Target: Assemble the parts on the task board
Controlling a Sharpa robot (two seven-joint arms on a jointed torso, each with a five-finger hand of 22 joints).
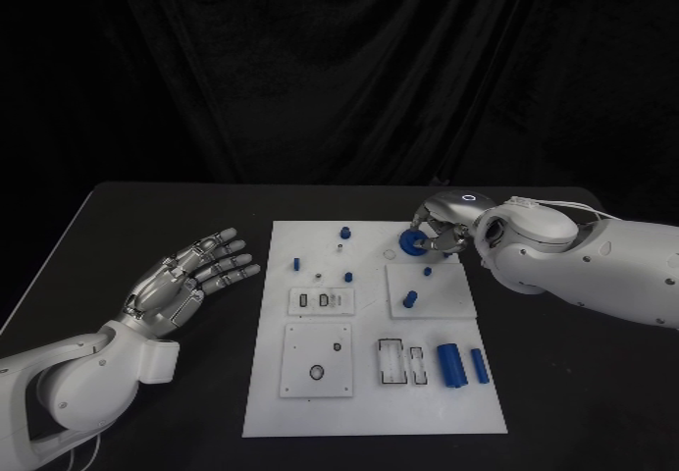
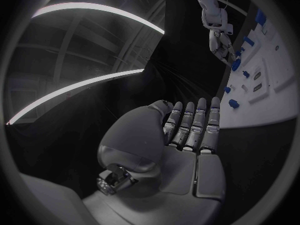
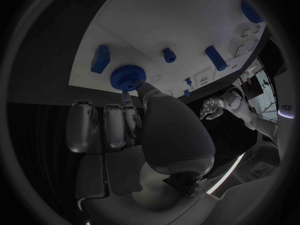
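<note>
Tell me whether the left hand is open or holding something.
Open. The left hand lies beside the task board with its fingers straight and apart, nothing in its palm.

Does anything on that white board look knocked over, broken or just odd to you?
Nothing looks broken or spilled. The task board lies square on the table. Two blue cylinders lie loose near its right edge, seemingly awaiting assembly. The right hand holds a blue gear at the board; the left hand rests open beside it.
</note>
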